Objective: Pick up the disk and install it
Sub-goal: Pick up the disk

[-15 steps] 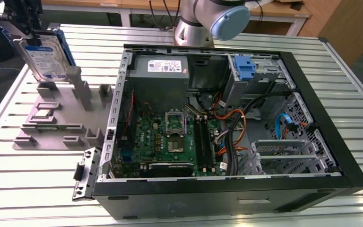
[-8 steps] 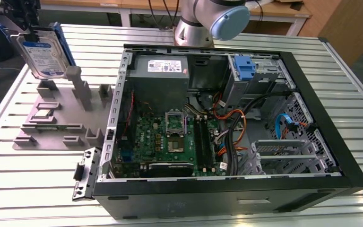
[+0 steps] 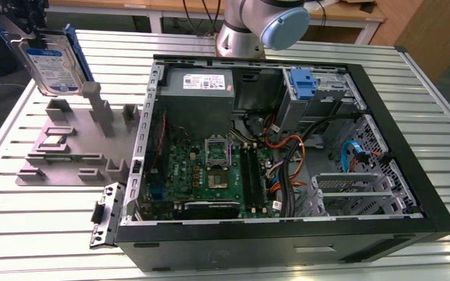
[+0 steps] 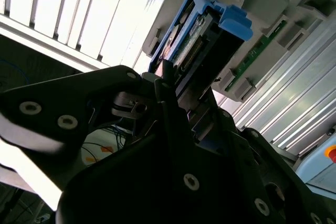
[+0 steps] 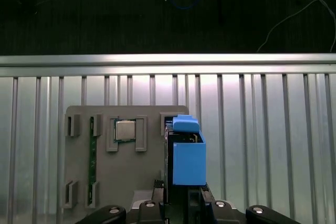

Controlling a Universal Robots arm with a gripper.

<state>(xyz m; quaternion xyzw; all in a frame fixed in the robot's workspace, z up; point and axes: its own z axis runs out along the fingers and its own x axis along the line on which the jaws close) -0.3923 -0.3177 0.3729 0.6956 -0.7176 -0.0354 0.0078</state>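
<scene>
While you review this station, gripper [image 3: 31,34]: clamped on the upper end of the disk [image 3: 53,65], one finger on each face.
Gripper, both wrist views: you see the black fingers [image 4: 169,95] pinching the drive close to its blue carrier [image 5: 187,162].
Disk attitude: upright, hanging label side toward the exterior camera, carrier rails along both long edges.
Disk location: at the exterior view's far left, over the grey fixture [image 3: 57,153]; outside the computer case [image 3: 381,175].
Disk clearance: lower edge just beside the top of the fixture's tallest post [image 3: 94,100]; you cannot tell whether they touch.
Fixture contents: a processor chip [image 5: 125,129] seated in its pocket and a green memory strip [image 5: 92,157] lying in a slot.
Fixture support: slatted metal table [image 3: 45,216], beside the case.
Case: lying open, motherboard [image 3: 209,171] exposed, power supply [image 3: 197,88] at the far end.
Drive bay: a blue bracket [image 3: 303,85] stands in the far corner.
Arm base [image 3: 241,35]: mounted behind the case.
</scene>
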